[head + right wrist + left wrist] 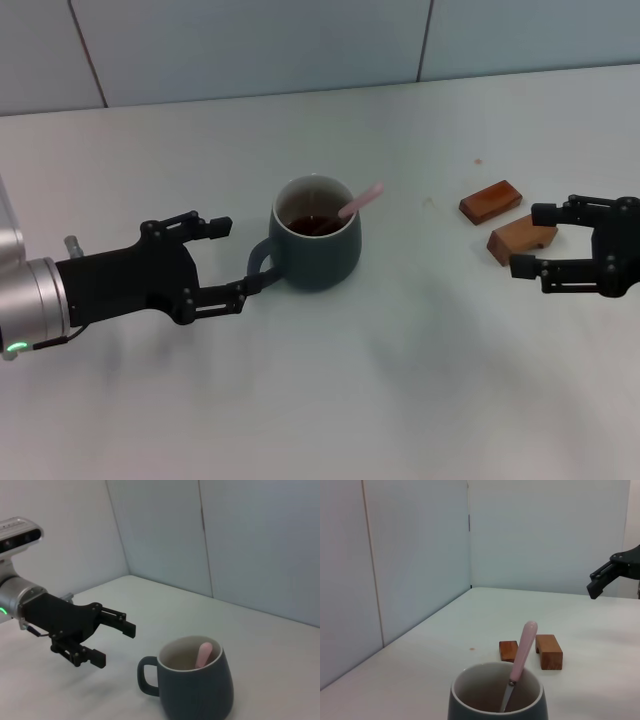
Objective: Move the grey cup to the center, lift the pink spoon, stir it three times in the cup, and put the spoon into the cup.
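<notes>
The grey cup (318, 250) stands mid-table with dark liquid in it, its loop handle (260, 262) turned toward my left arm. The pink spoon (362, 198) rests inside the cup, its pale handle leaning over the rim on the far right side; it also shows in the left wrist view (524, 645) and the right wrist view (204, 653). My left gripper (233, 258) is open just beside the handle and holds nothing; the right wrist view shows this left gripper (111, 641) a little apart from the cup (197, 685). My right gripper (537, 240) hangs open at the right, empty.
Two brown wooden blocks (491, 200) (520, 238) lie at the right, the nearer one by my right gripper's fingertips. The left wrist view shows a right finger (601, 579) raised above the table, higher than the blocks (549, 651). A tiled wall runs along the back.
</notes>
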Robot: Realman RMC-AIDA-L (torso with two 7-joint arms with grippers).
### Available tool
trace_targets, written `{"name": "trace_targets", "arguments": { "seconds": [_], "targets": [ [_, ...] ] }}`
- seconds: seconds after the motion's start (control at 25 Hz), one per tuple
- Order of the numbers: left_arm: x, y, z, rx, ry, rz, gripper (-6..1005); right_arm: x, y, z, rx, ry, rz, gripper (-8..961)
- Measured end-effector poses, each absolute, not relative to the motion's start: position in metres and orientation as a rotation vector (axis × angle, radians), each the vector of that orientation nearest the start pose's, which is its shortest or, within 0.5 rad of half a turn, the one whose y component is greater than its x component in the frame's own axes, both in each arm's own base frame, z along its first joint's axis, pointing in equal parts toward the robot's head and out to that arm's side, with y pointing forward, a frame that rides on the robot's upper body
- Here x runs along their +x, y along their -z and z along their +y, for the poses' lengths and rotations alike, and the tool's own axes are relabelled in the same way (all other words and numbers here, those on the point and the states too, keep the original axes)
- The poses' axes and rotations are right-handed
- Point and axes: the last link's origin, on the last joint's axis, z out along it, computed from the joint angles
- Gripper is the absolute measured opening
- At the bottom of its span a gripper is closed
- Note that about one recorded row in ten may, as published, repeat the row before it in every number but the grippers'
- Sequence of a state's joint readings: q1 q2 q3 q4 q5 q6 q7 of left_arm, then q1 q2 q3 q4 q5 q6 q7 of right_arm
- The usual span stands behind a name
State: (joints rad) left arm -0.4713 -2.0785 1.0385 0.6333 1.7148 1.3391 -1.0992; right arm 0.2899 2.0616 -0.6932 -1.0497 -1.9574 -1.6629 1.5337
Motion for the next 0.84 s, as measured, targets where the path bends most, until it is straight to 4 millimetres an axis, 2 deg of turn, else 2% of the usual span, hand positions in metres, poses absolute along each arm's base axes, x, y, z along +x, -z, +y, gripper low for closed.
{"name": "trace_targets", "arguments": {
  "seconds": [0.84],
  "targets": [
    [-0.2579,0.0322,0.3312,-2.686,0.631,-0.294,818,0.2949,-0.073,0.2927,-2.571,-0.571,0.633,827]
  ]
}}
